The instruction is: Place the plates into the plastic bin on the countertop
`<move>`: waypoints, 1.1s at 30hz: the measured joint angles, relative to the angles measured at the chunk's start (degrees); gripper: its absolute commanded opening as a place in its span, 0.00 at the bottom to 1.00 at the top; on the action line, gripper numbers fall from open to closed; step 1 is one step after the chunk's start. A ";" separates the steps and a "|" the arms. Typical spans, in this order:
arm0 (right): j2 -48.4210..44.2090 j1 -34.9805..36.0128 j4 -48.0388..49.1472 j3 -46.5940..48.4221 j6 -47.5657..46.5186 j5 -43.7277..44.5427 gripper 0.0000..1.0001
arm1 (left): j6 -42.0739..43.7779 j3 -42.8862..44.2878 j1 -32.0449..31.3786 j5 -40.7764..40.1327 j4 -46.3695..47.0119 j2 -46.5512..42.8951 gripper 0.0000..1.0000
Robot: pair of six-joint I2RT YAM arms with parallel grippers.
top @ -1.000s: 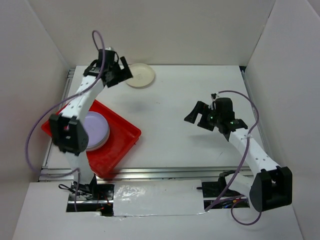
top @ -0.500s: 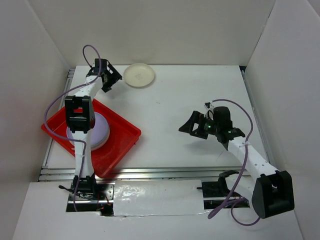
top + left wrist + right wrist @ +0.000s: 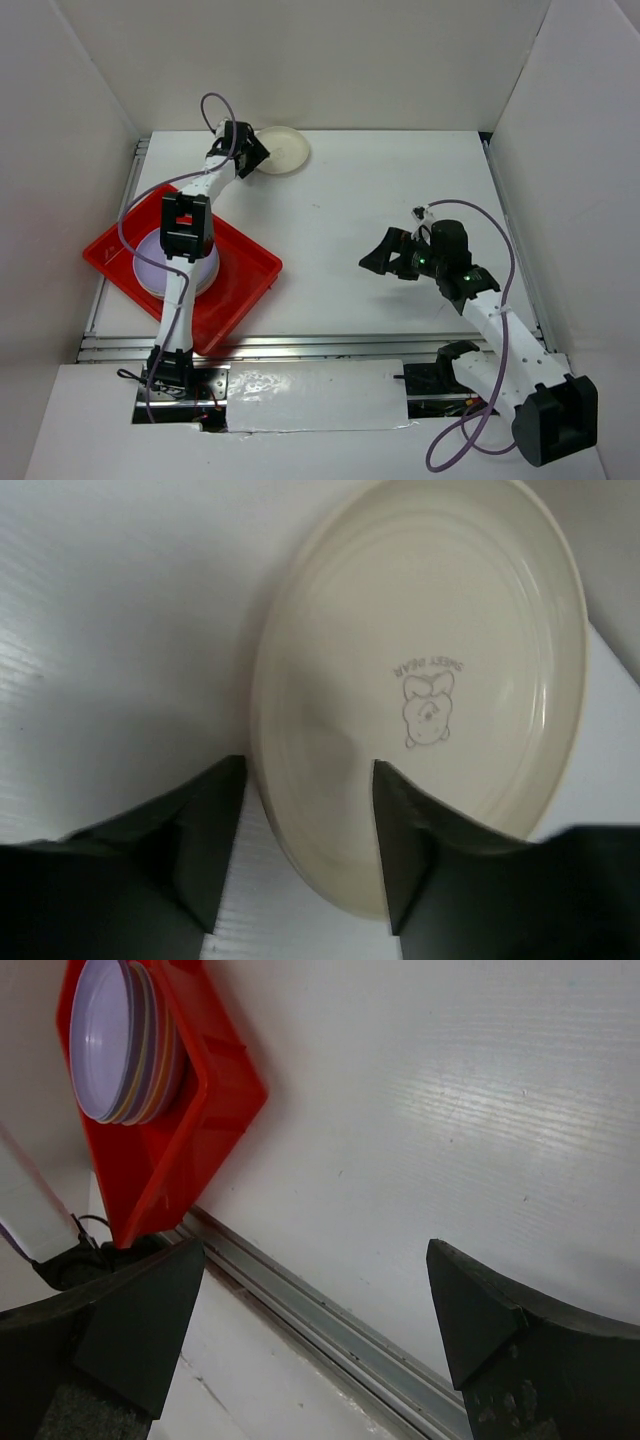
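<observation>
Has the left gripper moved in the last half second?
Yes. The left gripper swung right to the rim of the cream plate, which its jaws now straddle.

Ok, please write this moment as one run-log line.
left jaws: open, astride cream plate rim | right jaws: open, empty | red bin: plate stack inside

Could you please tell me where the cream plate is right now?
In the top view the cream plate lies at the far edge of the countertop, left of centre, beyond the red bin; the left claw straddles its left rim.
</observation>
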 measured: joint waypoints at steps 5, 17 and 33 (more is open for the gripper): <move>-4.24 0.00 -1.53 1.31 -0.55 0.74 1.00 | -1.77 0.17 -0.90 -5.55 -2.21 1.01 0.03; -4.74 0.07 -2.91 2.14 -1.11 1.51 1.00 | 1.95 -35.21 -7.28 -8.20 -0.26 -29.92 0.00; -10.62 8.76 -8.15 10.58 2.32 5.68 1.00 | 5.27 -78.18 20.41 -5.86 -15.65 -93.09 0.00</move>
